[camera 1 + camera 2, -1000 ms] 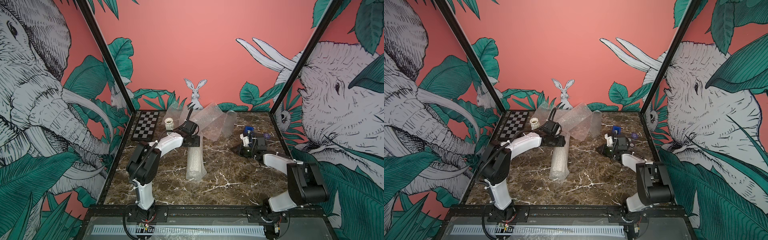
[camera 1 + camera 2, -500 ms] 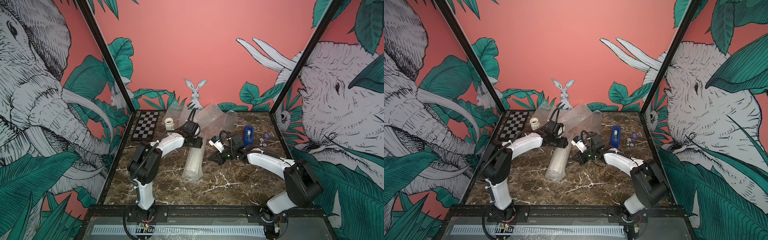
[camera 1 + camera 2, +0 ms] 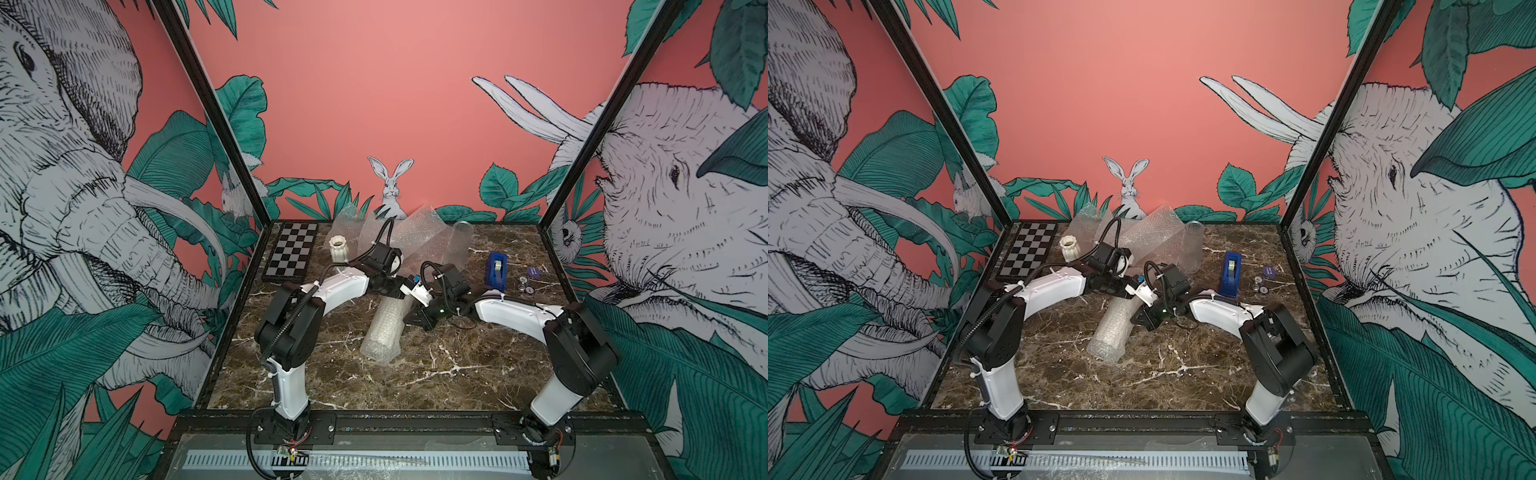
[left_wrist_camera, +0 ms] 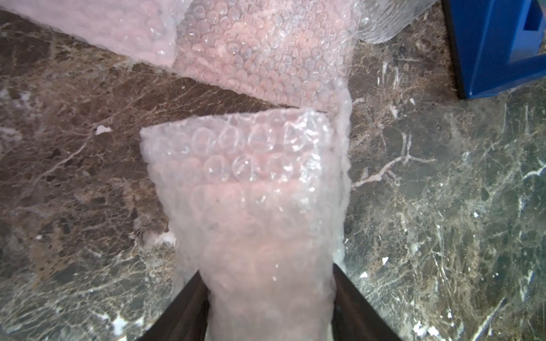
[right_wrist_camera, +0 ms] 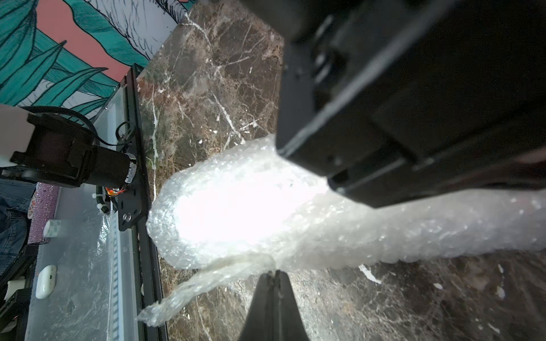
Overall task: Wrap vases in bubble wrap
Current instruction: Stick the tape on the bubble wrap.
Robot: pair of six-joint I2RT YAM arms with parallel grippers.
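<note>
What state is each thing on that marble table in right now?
Bubble-wrapped roll: lying flat, one flap loose.
Left gripper: part open around the roll's far end.
Right gripper: shut, tips by the loose flap.
White fluted ceramic vase: upright, unwrapped.
Clear glass cylinder vase: upright, unwrapped.
Loose clear bubble wrap sheets: crumpled, unused, at the back.
Blue tape dispenser: upright, untouched.
</note>
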